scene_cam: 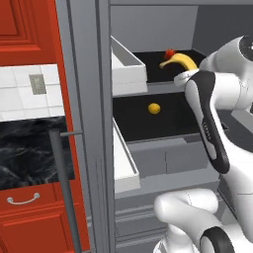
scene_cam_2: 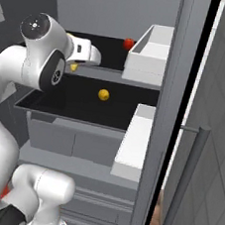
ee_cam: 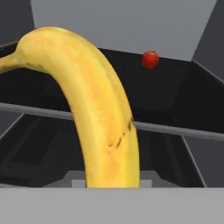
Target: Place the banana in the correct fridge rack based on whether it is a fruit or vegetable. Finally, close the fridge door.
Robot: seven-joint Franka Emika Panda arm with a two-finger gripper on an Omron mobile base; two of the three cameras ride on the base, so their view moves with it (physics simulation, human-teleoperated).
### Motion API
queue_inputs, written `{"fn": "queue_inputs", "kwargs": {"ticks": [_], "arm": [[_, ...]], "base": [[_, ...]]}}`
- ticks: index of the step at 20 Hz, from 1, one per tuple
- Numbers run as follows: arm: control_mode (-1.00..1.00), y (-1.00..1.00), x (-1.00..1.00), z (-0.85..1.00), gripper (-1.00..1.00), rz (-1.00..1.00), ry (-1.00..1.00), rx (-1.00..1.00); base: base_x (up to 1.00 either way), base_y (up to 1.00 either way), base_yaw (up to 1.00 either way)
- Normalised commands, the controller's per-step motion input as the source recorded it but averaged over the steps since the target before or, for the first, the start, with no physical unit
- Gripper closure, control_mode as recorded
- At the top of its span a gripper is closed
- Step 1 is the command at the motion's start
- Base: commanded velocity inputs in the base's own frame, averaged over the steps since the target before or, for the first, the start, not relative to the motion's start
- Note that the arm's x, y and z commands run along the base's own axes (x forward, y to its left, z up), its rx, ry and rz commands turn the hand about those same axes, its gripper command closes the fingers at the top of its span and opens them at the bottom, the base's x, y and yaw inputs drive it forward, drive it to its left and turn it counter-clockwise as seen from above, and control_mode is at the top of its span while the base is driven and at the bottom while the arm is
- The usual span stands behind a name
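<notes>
The banana [scene_cam: 180,61] is yellow and curved and hangs over the front of the upper fridge rack [scene_cam: 153,70]. My gripper [scene_cam: 183,74] is shut on its lower end. In the hand view the banana [ee_cam: 100,113] rises from the bottom edge and arches left, hiding my fingertips. Behind it lies the black rack [ee_cam: 175,100] with its grey front rim. A small red round fruit [ee_cam: 150,59] rests at the back of that rack [scene_cam_2: 110,47]. From the right base, my arm covers most of the banana [scene_cam_2: 73,67].
One level down, a second black shelf [scene_cam: 138,123] carries a small round yellow fruit [scene_cam: 154,108]. The fridge door stands open, with white door bins [scene_cam: 127,66] and a long grey handle [scene_cam: 64,192]. Red cabinets [scene_cam: 29,212] flank the fridge on the left.
</notes>
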Motion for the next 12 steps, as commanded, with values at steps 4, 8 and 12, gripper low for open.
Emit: {"fn": "queue_inputs", "kwargs": {"ticks": [4, 8, 12], "arm": [[-1.00, 0.15, 1.00, -0.25, 1.00, 0.00, 0.00, 0.00], [-1.00, 0.21, 1.00, -0.03, 1.00, 0.00, 0.00, 0.00], [-1.00, 0.16, 1.00, -0.01, 1.00, 0.00, 0.05, 0.00]], "base": [[0.00, 0.00, 0.00], [0.00, 0.00, 0.00], [0.00, 0.00, 0.00]]}}
